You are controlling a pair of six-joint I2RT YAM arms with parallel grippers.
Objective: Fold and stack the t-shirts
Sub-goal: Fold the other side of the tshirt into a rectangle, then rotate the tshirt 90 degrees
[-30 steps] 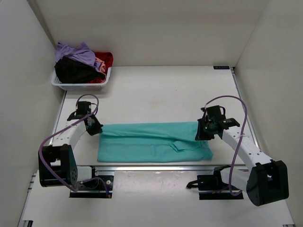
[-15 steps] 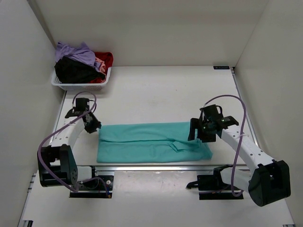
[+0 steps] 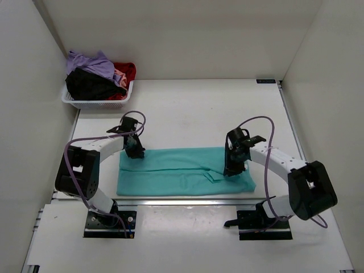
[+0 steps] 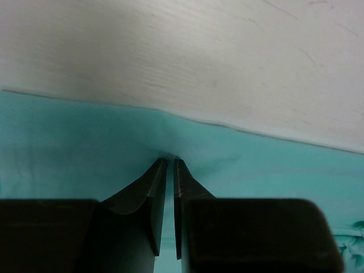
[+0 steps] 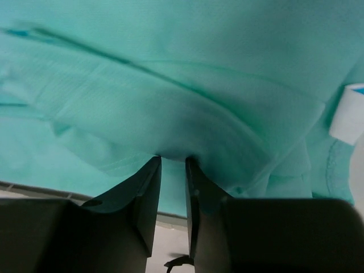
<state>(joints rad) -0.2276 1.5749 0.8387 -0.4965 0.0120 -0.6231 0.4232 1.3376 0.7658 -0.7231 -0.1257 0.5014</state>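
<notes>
The teal t-shirt [image 3: 176, 173] lies folded in a long strip across the near part of the table. My left gripper [image 3: 135, 151] is down on its far left edge; in the left wrist view its jaws [image 4: 169, 161] are nearly closed over the teal cloth [image 4: 273, 165] just inside the edge. My right gripper [image 3: 230, 168] is on the right part of the strip, and its jaws [image 5: 172, 158] are part open over a raised fold of the teal cloth [image 5: 170, 85]. The lavender [image 3: 91, 61], black [image 3: 88, 85], red [image 3: 126, 71] and pink [image 3: 118, 75] t-shirts lie heaped in the basket.
The white slotted basket [image 3: 96, 103] stands at the far left corner against the wall. White walls close in the table on the left, back and right. A white label [image 5: 348, 114] on the shirt shows in the right wrist view. A metal rail [image 3: 187, 201] runs along the near edge.
Both grippers have moved inward from the strip's ends: the left one to the right along the far edge, the right one to the left onto the cloth. The shirt lies as before.
</notes>
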